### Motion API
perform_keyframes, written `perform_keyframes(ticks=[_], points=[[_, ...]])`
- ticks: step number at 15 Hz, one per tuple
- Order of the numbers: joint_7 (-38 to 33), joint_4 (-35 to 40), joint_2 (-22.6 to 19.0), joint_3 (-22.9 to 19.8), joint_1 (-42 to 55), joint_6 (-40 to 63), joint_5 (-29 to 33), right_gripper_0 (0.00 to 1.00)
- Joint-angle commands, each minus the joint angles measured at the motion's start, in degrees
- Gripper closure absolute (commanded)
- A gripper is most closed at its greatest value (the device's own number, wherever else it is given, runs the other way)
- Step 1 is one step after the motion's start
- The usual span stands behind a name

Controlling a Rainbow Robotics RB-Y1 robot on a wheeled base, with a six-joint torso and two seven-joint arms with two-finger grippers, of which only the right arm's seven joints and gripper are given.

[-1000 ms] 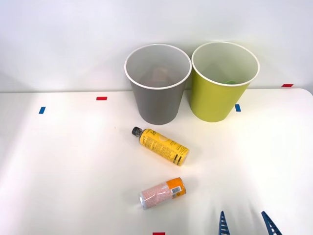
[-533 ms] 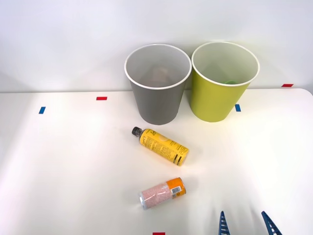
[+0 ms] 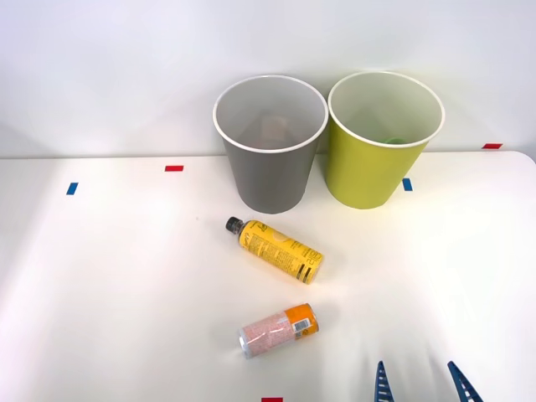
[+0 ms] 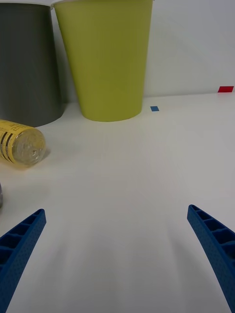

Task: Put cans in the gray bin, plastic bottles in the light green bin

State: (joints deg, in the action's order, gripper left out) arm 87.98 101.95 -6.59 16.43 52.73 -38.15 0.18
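- Near the table's front edge, right of centre in the front view, the right gripper (image 3: 422,381) sits low with its two blue fingers (image 4: 19,244) spread wide and nothing between them; bare tabletop shows in the gap.
- Pink-and-orange can (image 3: 279,330) lies on its side on the white table (image 3: 117,276), to the gripper's left and close by, silver end pointing toward the front-left.
- Yellow bottle (image 3: 275,249) lies on its side farther back, black cap toward the gray bin (image 3: 270,142), clear base toward the gripper; the wrist view looks almost straight at that base (image 4: 22,146).
- Gray bin and light green bin (image 3: 383,138) stand upright side by side at the table's rear, nearly touching. Something pale sits in the gray bin's bottom and a bit of green shows inside the lime one; I cannot tell what either is.
- Step in hand, as I judge it: holding still, not yet approaching for a pick, nothing grasped yet. The can is the nearer target.
- Next move likely calls for shifting the hand left and a little forward, lining the fingers across the can's round body rather than its ends, then lowering to straddle it.
- Room: open table all round the can; bottle is apart from it, so a sideways approach should not nudge it.
- Edges: the can lies not far from the front edge, by a red tape mark (image 3: 272,399); being round, it could roll if clipped.
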Motion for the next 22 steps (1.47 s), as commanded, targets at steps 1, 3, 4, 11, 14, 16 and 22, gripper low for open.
perform_keyframes(ticks=[1, 3, 4, 11, 14, 16, 22], points=[[0.0, 0.0, 0.0, 0.0, 0.0, 0.0, 0.0, 0.00], [0.0, 0.0, 0.0, 0.0, 0.0, 0.0, 0.0, 0.00], [0.0, 0.0, 0.0, 0.0, 0.0, 0.0, 0.0, 0.00], [0.0, 0.0, 0.0, 0.0, 0.0, 0.0, 0.0, 0.00], [0.0, 0.0, 0.0, 0.0, 0.0, 0.0, 0.0, 0.00], [0.0, 0.0, 0.0, 0.0, 0.0, 0.0, 0.0, 0.00], [0.0, 0.0, 0.0, 0.0, 0.0, 0.0, 0.0, 0.00]])
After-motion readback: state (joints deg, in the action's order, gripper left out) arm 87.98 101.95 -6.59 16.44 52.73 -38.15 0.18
